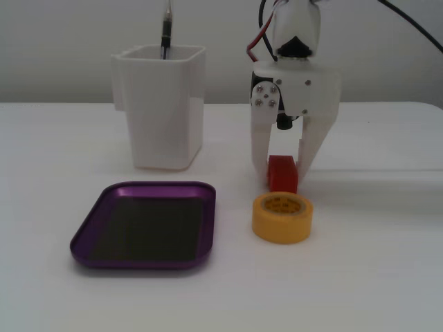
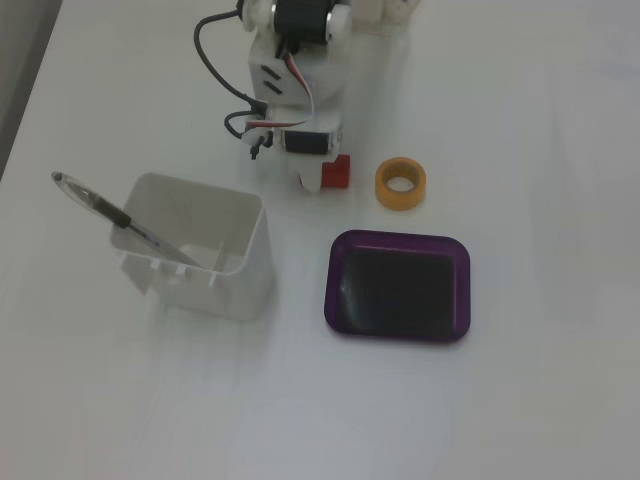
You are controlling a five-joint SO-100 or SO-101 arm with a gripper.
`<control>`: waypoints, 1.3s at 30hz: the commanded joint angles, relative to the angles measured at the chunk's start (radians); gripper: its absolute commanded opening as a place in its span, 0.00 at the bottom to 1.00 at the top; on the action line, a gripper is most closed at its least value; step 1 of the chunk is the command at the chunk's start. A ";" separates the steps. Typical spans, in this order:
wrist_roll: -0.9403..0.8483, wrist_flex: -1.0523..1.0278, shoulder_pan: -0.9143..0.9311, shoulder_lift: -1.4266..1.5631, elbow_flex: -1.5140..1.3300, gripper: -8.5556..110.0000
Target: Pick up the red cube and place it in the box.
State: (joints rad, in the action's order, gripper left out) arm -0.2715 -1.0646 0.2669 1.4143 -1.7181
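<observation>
In a fixed view, the tall white container point(image 1: 160, 104) stands farthest left at the back of the table with a pen point(image 1: 166, 31) leaning in it, clear of the work. In front of it lies the box point(image 1: 90, 232), a shallow purple-rimmed tray, empty and open from above, so a drop from overhead should be easy. To the right the gripper point(image 1: 282, 181) hangs straight down with its two white fingers set either side of the red cube point(image 1: 282, 173), which rests on the table between them. The fingers are close on the cube's sides, but whether they already press it I cannot tell. Just in front of the cube sits the yellow tape roll point(image 1: 282, 217), near enough that the arm probably needs to lift straight up before swinging left to the tray.
</observation>
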 commanded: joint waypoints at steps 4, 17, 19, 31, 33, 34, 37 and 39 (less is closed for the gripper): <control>0.005 -0.161 -0.040 0.124 0.117 0.07; -0.003 -0.295 -0.390 0.546 0.235 0.07; -0.003 -0.284 -0.420 0.515 0.236 0.07; 0.107 -0.109 -0.344 0.014 0.528 0.07; 0.124 -0.110 -0.314 -0.080 0.630 0.07; 0.133 -0.110 -0.298 -0.123 0.681 0.07; 0.166 -0.130 -0.256 -0.241 0.816 0.07; 0.183 -0.156 -0.238 -0.310 0.899 0.07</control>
State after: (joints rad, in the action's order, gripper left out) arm -0.1089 -1.1965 0.0123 1.1459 -0.9710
